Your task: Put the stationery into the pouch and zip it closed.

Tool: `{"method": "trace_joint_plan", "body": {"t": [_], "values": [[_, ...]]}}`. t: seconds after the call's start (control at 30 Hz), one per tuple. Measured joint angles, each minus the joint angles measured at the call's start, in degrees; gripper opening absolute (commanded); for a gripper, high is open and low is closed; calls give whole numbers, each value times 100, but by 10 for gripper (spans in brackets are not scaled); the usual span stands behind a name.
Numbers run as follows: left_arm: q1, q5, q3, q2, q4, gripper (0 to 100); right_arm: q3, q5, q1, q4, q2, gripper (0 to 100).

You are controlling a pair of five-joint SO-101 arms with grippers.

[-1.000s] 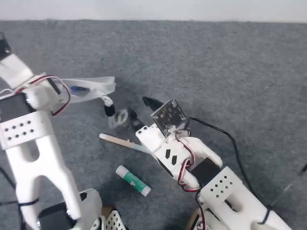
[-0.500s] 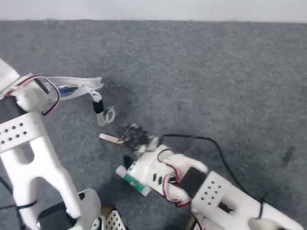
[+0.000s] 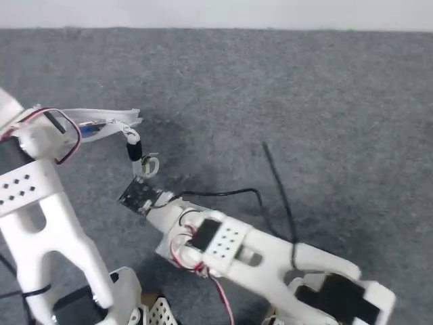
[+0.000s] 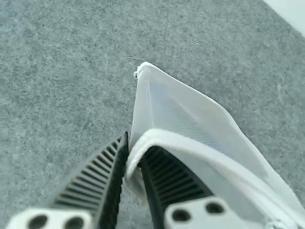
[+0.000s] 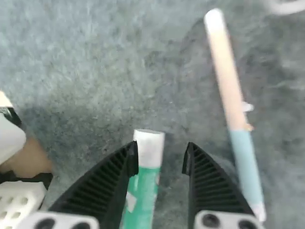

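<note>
The pouch (image 3: 101, 124), clear with a white zip edge, hangs off the desk (image 3: 318, 88) in the grip of the left arm (image 3: 40, 183); the left jaws are clenched on its zip edge, one ribbed jaw on each side of the white band, as the left wrist view shows, where the pouch (image 4: 190, 119) fans out away from the jaws with its far corner pointing over the grey desk (image 4: 57, 57). From the pouch's free end a black zip pull (image 3: 134, 149) dangles; a small ring (image 3: 148, 164) hangs at its tip, just above the desk.

The right arm (image 3: 230, 247) stretches low over the desk, on the arm-base side of the pouch, its wrist end just beside the ring of the pouch's pull; a black cable (image 3: 277, 183) runs back along it.

The right jaws are released and spread on either side of the glue stick (image 5: 145, 174); the stick, green with a white cap, lies flat on the desk between them, close against one jaw and clear of the other. The pen (image 5: 228, 90), cream at one end and teal at the other, lies on the desk just beside the glue stick and outside the jaws; both pieces of stationery are outside the pouch.
</note>
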Motion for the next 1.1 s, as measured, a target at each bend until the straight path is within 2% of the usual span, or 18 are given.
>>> {"method": "trace_joint_plan", "body": {"t": [0.4,0.57,0.8,1.1], "values": [[0,0,0,0,0,10,-158,-26,-290,0,765,141],[0,0,0,0,0,10,-484,-26,-281,220,1222,0],[0,0,0,0,0,10,-1011,-26,-88,949,1354,6],[0,0,0,0,0,10,-1011,-26,70,1204,1248,6]]}}
